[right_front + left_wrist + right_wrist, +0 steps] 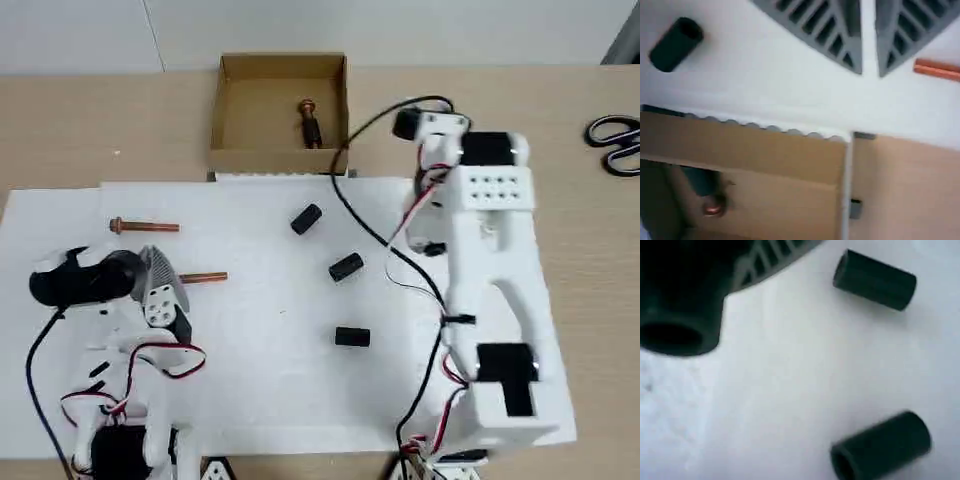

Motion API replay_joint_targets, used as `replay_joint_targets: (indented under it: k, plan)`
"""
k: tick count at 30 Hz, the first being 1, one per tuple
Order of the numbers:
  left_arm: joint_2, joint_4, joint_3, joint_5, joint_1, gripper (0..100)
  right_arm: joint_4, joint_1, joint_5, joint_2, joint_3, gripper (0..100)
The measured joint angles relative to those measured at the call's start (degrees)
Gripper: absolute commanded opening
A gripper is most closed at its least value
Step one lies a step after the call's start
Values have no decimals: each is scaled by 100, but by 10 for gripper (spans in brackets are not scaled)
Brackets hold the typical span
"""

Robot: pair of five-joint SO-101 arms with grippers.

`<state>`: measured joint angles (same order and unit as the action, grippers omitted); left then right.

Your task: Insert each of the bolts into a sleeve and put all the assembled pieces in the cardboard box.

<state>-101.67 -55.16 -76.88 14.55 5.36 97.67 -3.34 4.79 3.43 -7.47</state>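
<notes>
Three black sleeves (306,218) (346,267) (352,337) lie loose on the white sheet (260,400). Two copper bolts (145,227) (203,277) lie at its left. My left gripper (155,262) (870,74) hovers beside the nearer bolt (936,69), its grey fingers (830,30) drawn almost together with nothing between them. My right gripper (432,247) (695,300) hangs over the sheet's right part and seems shut on a black sleeve (677,332) seen close up. The cardboard box (228,110) (740,150) holds one bolt in a sleeve (311,122) (707,190).
Scissors (615,142) lie on the bare wooden table at the far right. Black and red cables (380,240) trail across the sheet from the right arm. The box stands just past the sheet's far edge.
</notes>
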Motion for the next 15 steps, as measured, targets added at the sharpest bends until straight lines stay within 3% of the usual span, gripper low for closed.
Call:
replay_joint_targets:
  k: [15]
  plan:
    - [4589,-316,3402,44,-141,6,-712,105,0,-1477,2268,3]
